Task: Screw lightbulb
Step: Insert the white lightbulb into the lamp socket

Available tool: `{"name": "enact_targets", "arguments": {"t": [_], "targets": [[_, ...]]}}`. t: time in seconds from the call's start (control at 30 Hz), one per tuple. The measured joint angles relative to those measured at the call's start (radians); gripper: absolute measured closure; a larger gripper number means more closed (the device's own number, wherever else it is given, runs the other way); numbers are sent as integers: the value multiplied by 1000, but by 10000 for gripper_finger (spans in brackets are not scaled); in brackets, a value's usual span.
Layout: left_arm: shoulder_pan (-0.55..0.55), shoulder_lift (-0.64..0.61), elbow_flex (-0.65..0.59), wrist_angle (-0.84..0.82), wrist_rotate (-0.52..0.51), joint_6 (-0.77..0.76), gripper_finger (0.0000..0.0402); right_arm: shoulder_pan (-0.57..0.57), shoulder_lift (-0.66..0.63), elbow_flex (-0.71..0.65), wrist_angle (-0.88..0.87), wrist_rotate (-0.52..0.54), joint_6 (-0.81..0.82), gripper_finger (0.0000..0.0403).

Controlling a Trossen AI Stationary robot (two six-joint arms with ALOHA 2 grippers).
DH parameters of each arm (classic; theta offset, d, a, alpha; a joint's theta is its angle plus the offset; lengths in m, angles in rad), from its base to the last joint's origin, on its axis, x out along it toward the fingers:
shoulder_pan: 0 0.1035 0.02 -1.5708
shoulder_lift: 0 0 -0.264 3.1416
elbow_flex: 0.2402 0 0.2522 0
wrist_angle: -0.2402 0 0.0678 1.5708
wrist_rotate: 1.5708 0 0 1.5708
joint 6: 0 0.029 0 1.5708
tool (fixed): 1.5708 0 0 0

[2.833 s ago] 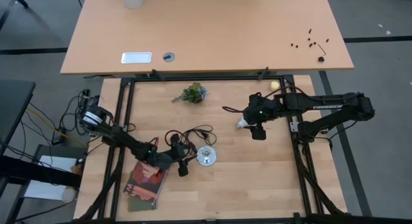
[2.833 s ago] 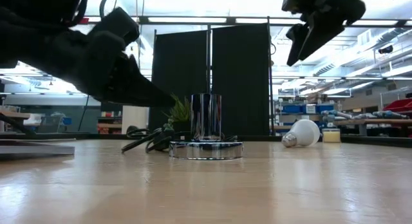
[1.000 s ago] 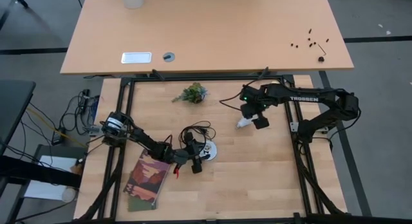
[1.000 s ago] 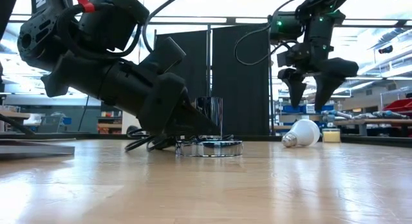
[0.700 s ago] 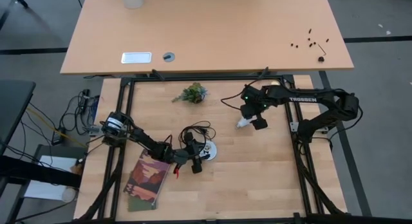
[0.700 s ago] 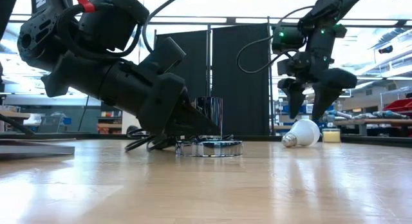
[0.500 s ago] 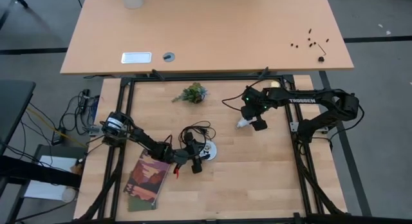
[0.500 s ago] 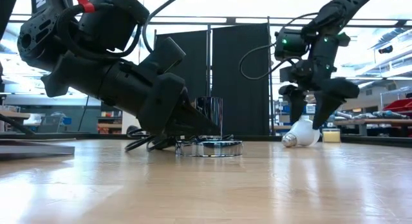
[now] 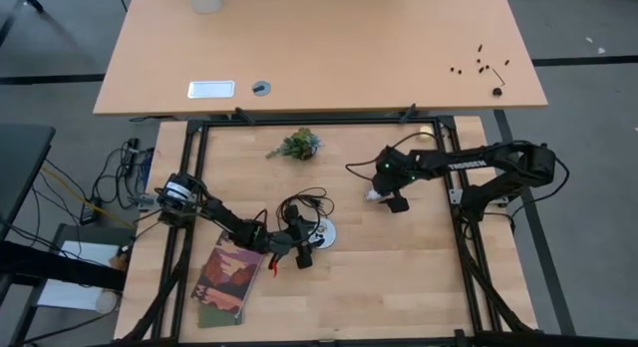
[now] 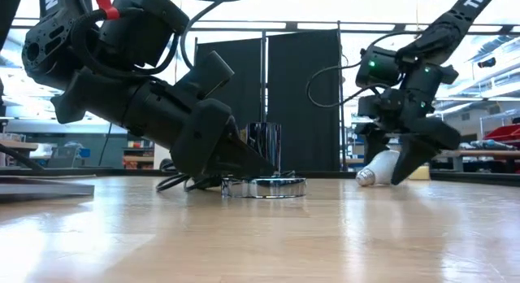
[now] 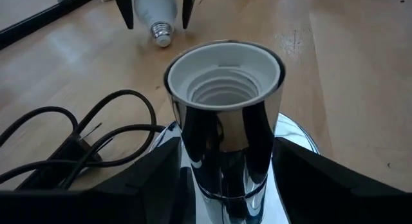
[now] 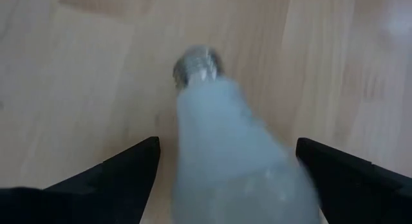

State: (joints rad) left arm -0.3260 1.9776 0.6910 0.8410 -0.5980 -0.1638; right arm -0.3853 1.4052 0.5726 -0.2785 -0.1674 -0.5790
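Nothing is screwed in yet. The lightbulb (image 9: 374, 194) lies on its side on the bench (image 9: 399, 267), right of centre, well apart from the socket (image 11: 224, 121). The socket's threaded mouth is empty and faces up; it stands upright on its round chrome base (image 10: 260, 188) with the black cord (image 11: 71, 137) coiled just beside it. Left to do, as I judge it: grasp the bulb, lift it, carry it across to the socket, line up the screw base with the mouth, and turn it home. So the task is at its very start, at the pick-up step.

My right claw (image 10: 398, 153) is down low over the bulb, pointing at the bench, fingers apart and straddling the glass on either side. In my right wrist view the bulb fills the gap between my two fingers (image 12: 112, 169), its metal screw end pointing away from me. I cannot tell whether either finger touches the glass; no grip is made.

My left claw (image 9: 309, 242) reaches in at a shallow slant, close to the bench. Its fingers (image 11: 145, 176) stand apart on either side of the socket's chrome barrel, near the base. Whether they press on it, I cannot tell.
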Motion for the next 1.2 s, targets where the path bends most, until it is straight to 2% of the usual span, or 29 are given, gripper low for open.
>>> {"name": "enact_targets", "arguments": {"t": [0.2, 0.57, 0.67, 0.9, 1.2], "targets": [[-1, 0, 0, 2, 0, -1, 153, 24, 0, -1, 18, 15, 102, 37], [-3, 0, 0, 3, 24, -5, 153, 24, 0, -1, -62, 45, 116, 121], [-3, 0, 0, 3, 26, -5, 153, 30, 0, 24, -123, 82, 133, 135], [-4, -31, -1, -4, 27, -5, 153, 96, 0, 167, -313, 126, 232, 118], [-25, -110, -1, -13, 27, 30, 153, 271, 0, 361, -452, 175, 372, 123]]}}
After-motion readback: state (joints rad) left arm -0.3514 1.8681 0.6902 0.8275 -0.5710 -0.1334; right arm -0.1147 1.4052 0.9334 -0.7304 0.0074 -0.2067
